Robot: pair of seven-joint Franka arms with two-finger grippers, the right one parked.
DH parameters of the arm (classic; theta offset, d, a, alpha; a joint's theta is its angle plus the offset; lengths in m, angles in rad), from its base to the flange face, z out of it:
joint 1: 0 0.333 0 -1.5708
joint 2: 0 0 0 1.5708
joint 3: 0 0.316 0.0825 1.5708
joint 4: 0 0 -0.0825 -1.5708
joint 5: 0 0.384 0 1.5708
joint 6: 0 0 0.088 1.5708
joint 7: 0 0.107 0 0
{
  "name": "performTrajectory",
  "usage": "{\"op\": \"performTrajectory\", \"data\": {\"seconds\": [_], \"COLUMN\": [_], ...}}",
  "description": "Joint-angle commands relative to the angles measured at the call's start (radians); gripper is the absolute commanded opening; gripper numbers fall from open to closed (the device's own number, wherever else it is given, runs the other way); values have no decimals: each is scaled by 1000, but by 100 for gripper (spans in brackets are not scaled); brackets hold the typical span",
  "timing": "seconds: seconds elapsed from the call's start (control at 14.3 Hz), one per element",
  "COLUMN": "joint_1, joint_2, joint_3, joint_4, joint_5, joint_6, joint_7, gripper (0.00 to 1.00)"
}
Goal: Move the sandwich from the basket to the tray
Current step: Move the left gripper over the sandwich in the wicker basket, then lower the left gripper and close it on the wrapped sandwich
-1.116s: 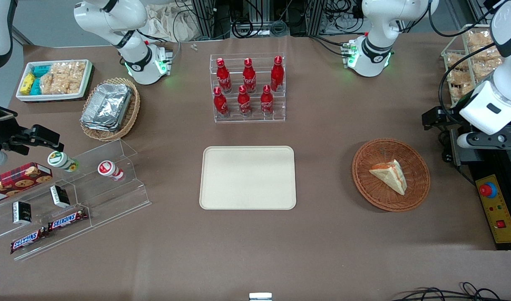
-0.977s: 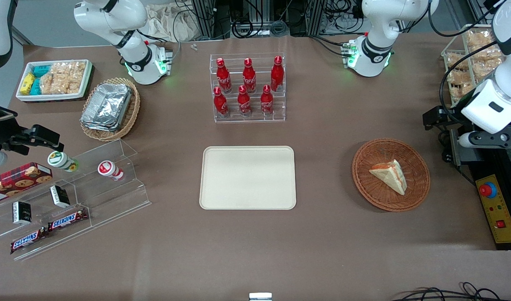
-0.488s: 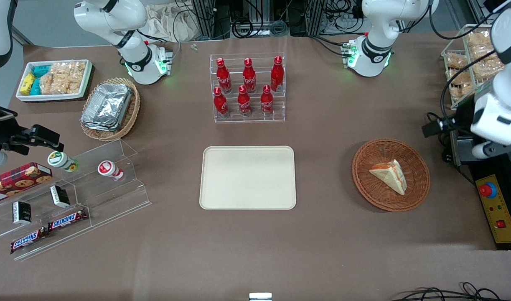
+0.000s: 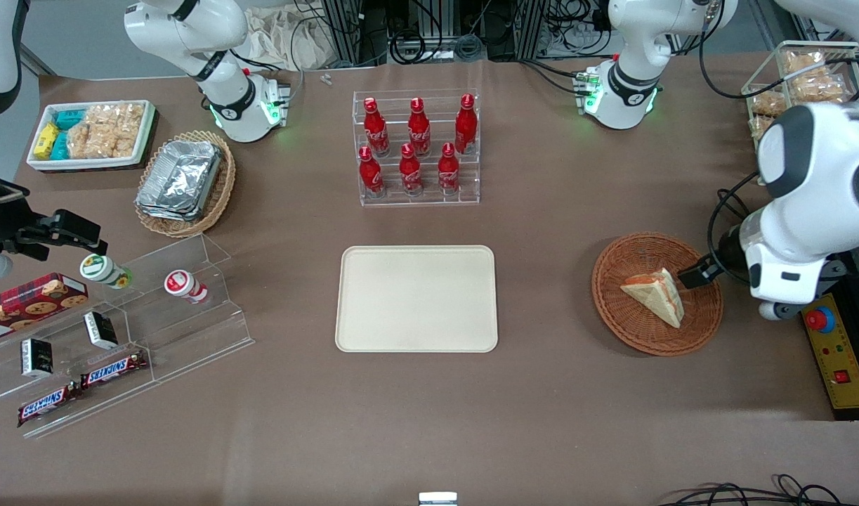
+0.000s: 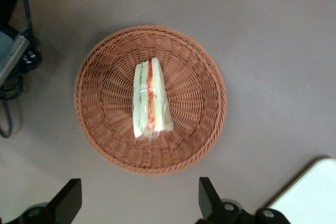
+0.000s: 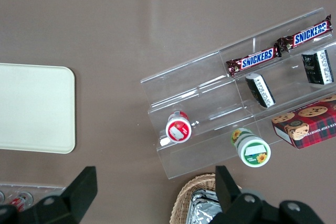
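Note:
The sandwich (image 4: 655, 294), a white-bread wedge with a red-orange and green filling edge, lies in the round reddish-brown wicker basket (image 4: 629, 327). My left gripper (image 4: 710, 270) hangs above the basket's rim toward the working arm's end of the table. In the left wrist view the sandwich (image 5: 151, 99) lies in the middle of the basket (image 5: 105, 145). There the gripper (image 5: 139, 203) is open and empty, and its two black fingers (image 5: 68, 200) stand wide apart just outside the rim. The cream tray (image 4: 416, 299) lies flat toward the table's middle, with nothing on it; a corner of the tray (image 5: 310, 198) also shows in the wrist view.
A clear rack of red bottles (image 4: 416, 147) stands farther from the camera than the tray. A yellow control box with a red button (image 4: 833, 348) and cables (image 4: 752, 260) lie beside the basket at the working arm's end. A wire rack of snack bags (image 4: 798, 77) stands farther back.
The left arm has swung down and inward from the table's end, bringing the gripper over the basket's rim. The sandwich, basket and tray have not moved.

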Motion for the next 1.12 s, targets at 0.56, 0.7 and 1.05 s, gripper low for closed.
{"op": "performTrajectory", "data": {"seconds": [0.56,0.7,1.05], "joint_1": [43,38,43], "joint_2": [56,92,116], "joint_3": [6,4,4], "joint_4": [-420,-422,-396], "joint_5": [0,0,0], "joint_6": [573,605,636], "joint_7": [-145,-156,-191], "gripper": [100,100,0]}}
